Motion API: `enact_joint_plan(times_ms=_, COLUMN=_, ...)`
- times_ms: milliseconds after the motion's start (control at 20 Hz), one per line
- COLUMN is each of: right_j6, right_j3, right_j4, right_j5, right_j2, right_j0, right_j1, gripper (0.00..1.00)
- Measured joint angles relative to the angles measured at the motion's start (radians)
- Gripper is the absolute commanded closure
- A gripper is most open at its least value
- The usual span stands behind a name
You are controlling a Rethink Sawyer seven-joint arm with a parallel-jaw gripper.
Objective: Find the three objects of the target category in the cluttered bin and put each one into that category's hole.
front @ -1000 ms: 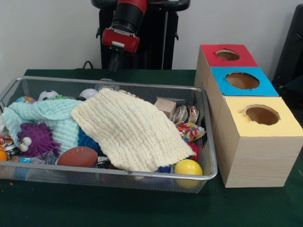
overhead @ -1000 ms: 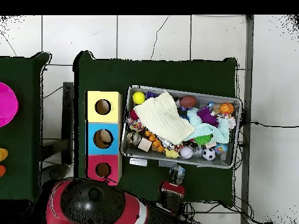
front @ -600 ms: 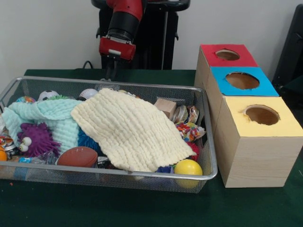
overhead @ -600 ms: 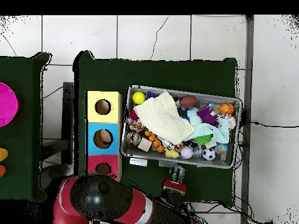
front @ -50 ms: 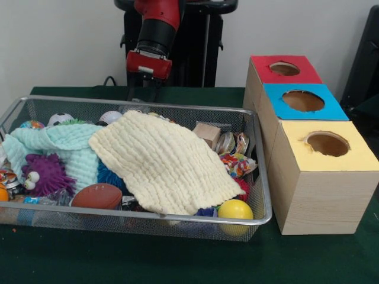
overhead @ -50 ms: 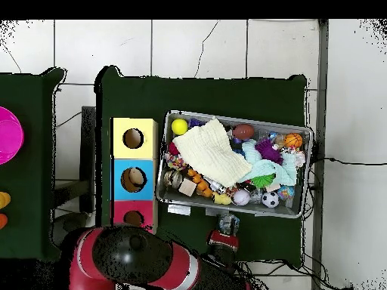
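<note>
In the front view, a wire mesh bin sits on the green worktop, crowded with toys and cloth. At its left end lie a purple spiky toy with googly eyes and a pale mint cloth, with a small soccer ball at the far wall behind them. A brown toy football rests against the near wall. A cream waffle-textured cloth spreads over the bin's middle, covering much of what lies beneath. To its right show a wooden block, a round tin and a colourful candy bag, and a yellow ball sits in the near right corner. The red and black arm hangs above the far side of the bin, and its claw hovers just behind the far rim, clear of the contents; whether it is released or clenched cannot be told from either view. Right of the bin, just beside it, stand three wooden boxes in a row, each with a round hole on top: the yellow-topped box nearest, the blue-topped box in the middle, the red-topped box farthest. In the overhead view something pale lies inside the blue-topped box's hole.
</note>
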Motion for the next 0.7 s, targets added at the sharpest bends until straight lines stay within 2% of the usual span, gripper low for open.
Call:
enact_joint_plan(times_ms=350, right_j6=0.000, right_j3=-0.007, right_j4=-0.015, right_j5=0.034, right_j2=0.011, right_j0=-0.004, right_j1=-0.004, gripper=0.00)
enact_joint_plan(times_ms=700, right_j6=0.000, right_j3=-0.020, right_j4=-0.077, right_j5=0.195, right_j2=0.024, right_j0=-0.021, right_j1=-0.025, gripper=0.00)
